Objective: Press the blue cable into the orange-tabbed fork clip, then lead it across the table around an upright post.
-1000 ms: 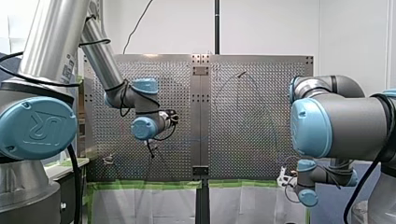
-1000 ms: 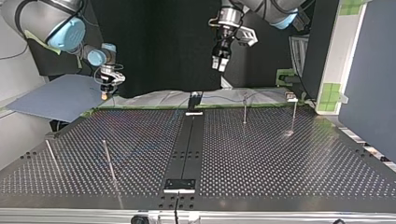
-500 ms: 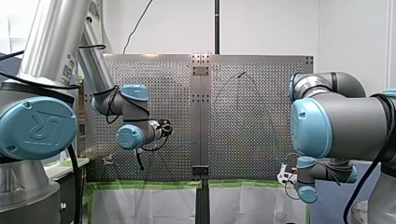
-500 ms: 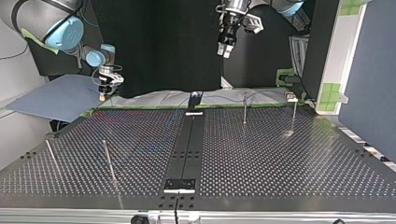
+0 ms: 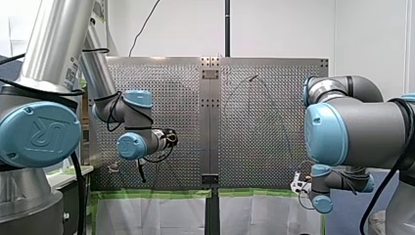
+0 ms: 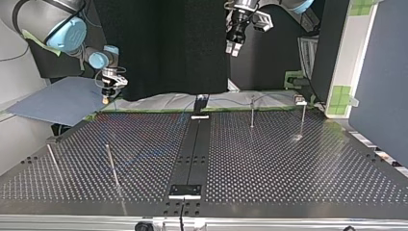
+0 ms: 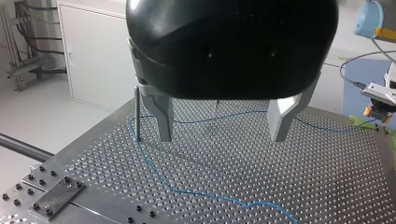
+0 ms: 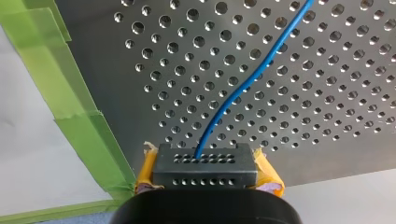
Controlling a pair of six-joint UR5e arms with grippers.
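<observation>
My right gripper [image 8: 208, 176] clamps its yellow pads [image 8: 268, 177] on a black perforated block [image 8: 205, 161] at the table's [image 8: 327, 154] edge, beside green tape [image 8: 70, 93]. The blue cable [image 8: 247, 81] runs out of that block, so I judge this grip anchors its end. My left gripper [image 7: 222, 138] hangs high over the table, fingers spread wide and empty, probably clear for a fresh approach. Below it the cable lies slack and bends at the foot of an upright post [image 7: 137, 112]. I cannot pick out the fork clip.
</observation>
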